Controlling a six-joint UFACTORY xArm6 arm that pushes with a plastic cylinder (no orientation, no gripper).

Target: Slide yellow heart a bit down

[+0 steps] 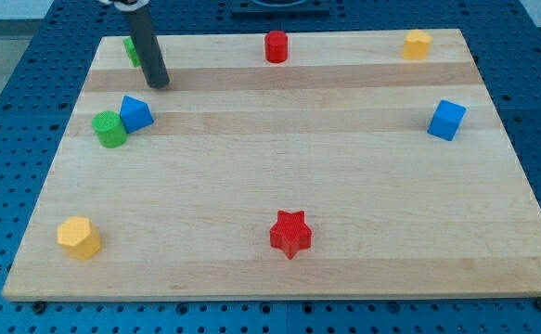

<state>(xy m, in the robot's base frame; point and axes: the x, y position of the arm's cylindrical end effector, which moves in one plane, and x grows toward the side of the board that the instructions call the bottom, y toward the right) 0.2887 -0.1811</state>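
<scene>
A yellow block (417, 43), which looks like the heart, sits at the board's top right corner. A second yellow block (79, 237), hexagon-like, lies at the bottom left. My tip (159, 84) rests on the board at the top left, far to the left of the top-right yellow block. The rod partly hides a green block (132, 52) just up and left of the tip.
A blue block (135, 113) touches a green cylinder (109, 129) just below the tip. A red cylinder (276, 46) is at top centre, a blue cube (446, 120) at the right, and a red star (290, 233) at bottom centre. The wooden board (270, 167) lies on a blue perforated table.
</scene>
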